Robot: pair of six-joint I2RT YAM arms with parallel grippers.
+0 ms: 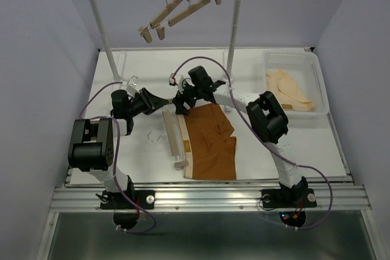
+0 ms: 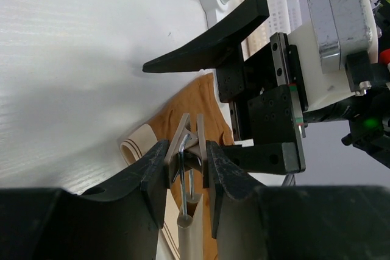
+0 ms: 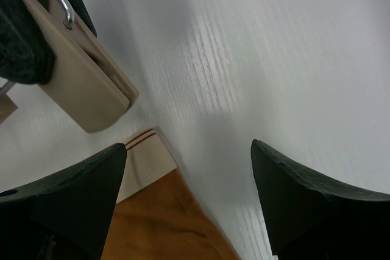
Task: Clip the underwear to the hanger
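From where I stand, the left gripper (image 2: 187,150) is pinched narrow on the end clip of the light-wood bar hanger (image 1: 173,141). The hanger has its gripped end held up above the white table (image 1: 250,164), along the left edge of the rust-brown fabric underwear (image 1: 210,141), which is spread flat between the two arms. That grip looks slight: the fingers press the clip's sloped wooden levers, and I'd worry they skid off and let it snap closed on nothing. To the right, the right gripper (image 3: 189,150) hovers wide apart and empty above a corner of the tan waistband (image 3: 146,159). The cloth is flat, so it could pinch only table, or gather both layers and bunch them. Farther right, the white plastic basket (image 1: 323,83) of pale cream garments (image 1: 289,89) sits well apart. I can read no writing or brand anywhere.
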